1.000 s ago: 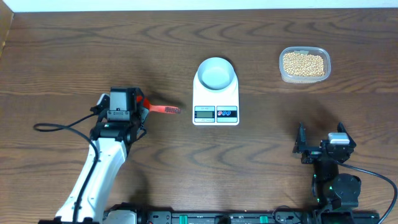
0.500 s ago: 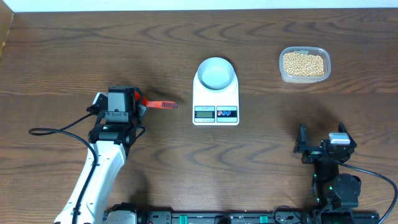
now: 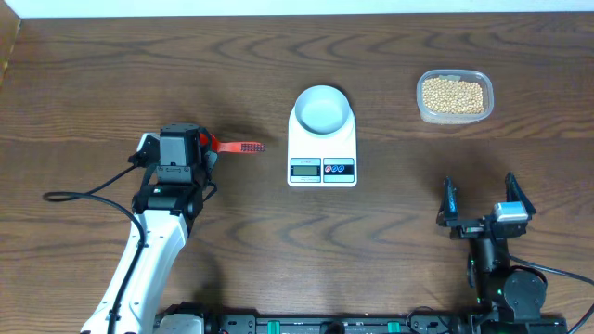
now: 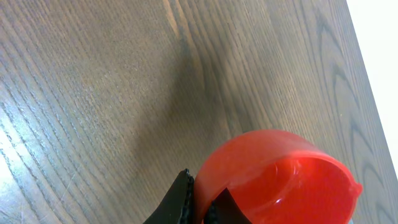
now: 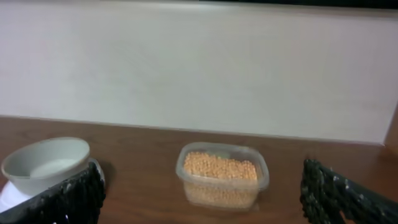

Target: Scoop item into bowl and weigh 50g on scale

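Red scoop [image 3: 239,147] apparently in left gripper [image 3: 206,148]

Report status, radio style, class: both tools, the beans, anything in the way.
Left tool shut on red scoop. Right tool open, empty. Beans in tub; bowl on scale empty. Scale sits between scoop and beans.
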Robot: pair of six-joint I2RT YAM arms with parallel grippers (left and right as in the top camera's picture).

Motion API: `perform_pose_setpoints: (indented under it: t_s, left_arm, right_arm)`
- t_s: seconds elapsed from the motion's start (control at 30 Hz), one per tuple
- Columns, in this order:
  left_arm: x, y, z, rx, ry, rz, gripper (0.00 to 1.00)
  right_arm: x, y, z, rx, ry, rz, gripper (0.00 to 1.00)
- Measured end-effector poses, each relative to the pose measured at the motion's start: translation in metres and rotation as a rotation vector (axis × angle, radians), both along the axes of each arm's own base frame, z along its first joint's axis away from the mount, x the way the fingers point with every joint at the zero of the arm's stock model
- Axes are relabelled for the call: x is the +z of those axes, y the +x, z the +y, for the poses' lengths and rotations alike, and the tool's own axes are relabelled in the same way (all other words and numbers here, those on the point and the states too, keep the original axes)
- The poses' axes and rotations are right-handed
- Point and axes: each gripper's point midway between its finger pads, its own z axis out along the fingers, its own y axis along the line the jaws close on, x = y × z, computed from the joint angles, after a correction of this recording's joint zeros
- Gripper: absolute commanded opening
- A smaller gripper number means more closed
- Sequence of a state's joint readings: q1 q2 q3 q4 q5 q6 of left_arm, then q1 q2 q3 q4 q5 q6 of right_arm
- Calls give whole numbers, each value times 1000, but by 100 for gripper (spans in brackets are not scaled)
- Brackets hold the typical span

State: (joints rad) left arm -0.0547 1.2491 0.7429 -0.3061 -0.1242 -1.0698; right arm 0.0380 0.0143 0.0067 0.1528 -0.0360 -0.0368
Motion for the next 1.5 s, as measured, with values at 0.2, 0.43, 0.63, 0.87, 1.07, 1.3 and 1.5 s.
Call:
perform_pose_setpoints:
  t_s: [0.2, 0.43, 0.63, 0.87, 1.07, 1.3, 1.5]
  left_arm:
    - [0, 0, 1, 5, 6, -1, 7]
    - [1, 0, 2, 6, 7, -3, 7]
    - [0, 0, 2, 6, 8, 0, 7]
    - [0, 0, 2, 6, 7, -1, 7]
    - [1, 0, 1, 3, 3, -1, 7]
    - [0, 1, -8, -27, -35, -1, 7]
    - [13, 16, -27, -98, -122, -82, 7]
  right_arm:
    - [15, 4, 6, 35, -4, -55, 99]
    - [0, 27, 12, 65, -10, 43, 99]
    - [13, 53, 15, 76, -11, 113, 99]
    - [29, 73, 21, 112, 40, 137, 99]
    - [6, 74, 43, 245, 124, 238, 99]
    - [2, 63, 71, 416, 139, 274, 99]
    - [2, 72, 79, 471, 249, 285, 99]
